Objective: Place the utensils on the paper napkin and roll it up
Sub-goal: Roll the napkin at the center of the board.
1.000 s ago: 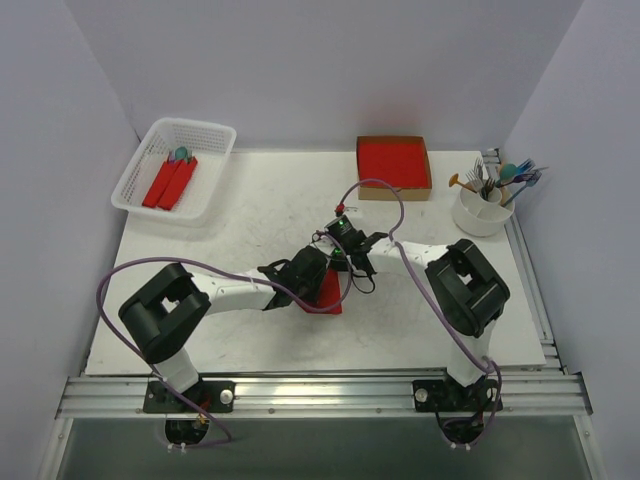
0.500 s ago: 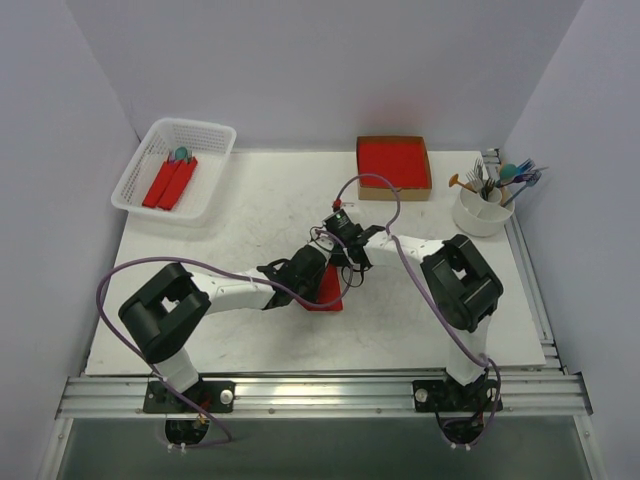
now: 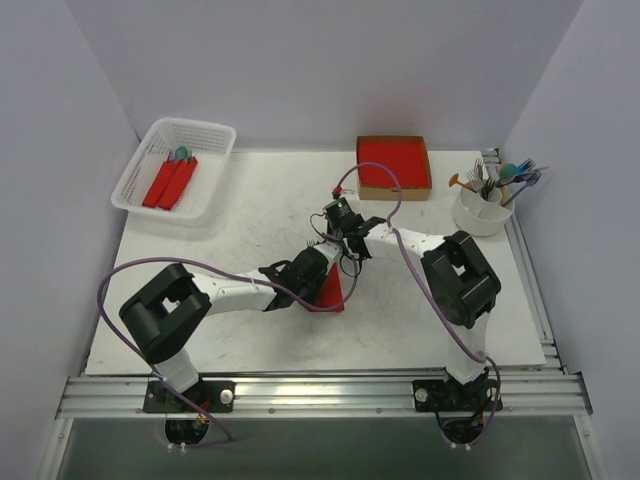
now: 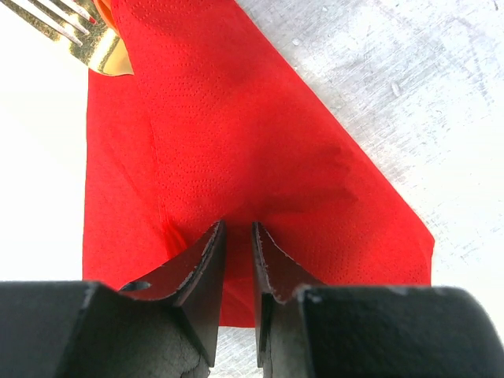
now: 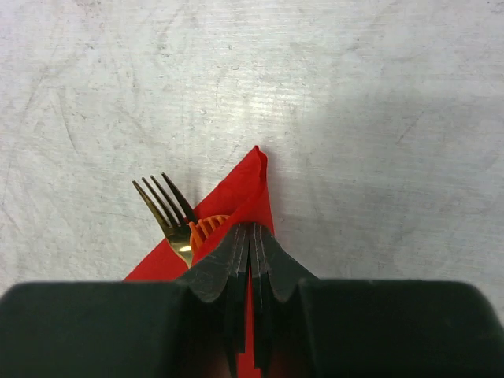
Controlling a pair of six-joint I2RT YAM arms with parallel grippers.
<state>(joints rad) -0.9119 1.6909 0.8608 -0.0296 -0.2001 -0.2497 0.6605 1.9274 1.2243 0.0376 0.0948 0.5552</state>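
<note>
The red paper napkin (image 3: 330, 293) lies mid-table, folded over the utensils. In the right wrist view a gold-coloured fork (image 5: 167, 206) and an orange utensil (image 5: 206, 229) stick out from under the napkin's (image 5: 250, 185) folded edge. My right gripper (image 5: 250, 228) is shut on that edge; it also shows in the top view (image 3: 340, 226). My left gripper (image 4: 238, 228) rests on the napkin (image 4: 252, 126) near its lower part, jaws almost together; it also shows in the top view (image 3: 318, 262). The fork tines (image 4: 51, 17) show at the left wrist view's top left.
A white basket (image 3: 140, 158) with red rolls (image 3: 170, 182) stands at the back left. A cardboard box with a thick red stack (image 3: 394, 161) sits at the back middle. A white cup (image 3: 482, 213) of spare utensils (image 3: 500, 178) stands at the back right.
My right gripper has moved back and a little left with the napkin edge. My left gripper has stayed in place.
</note>
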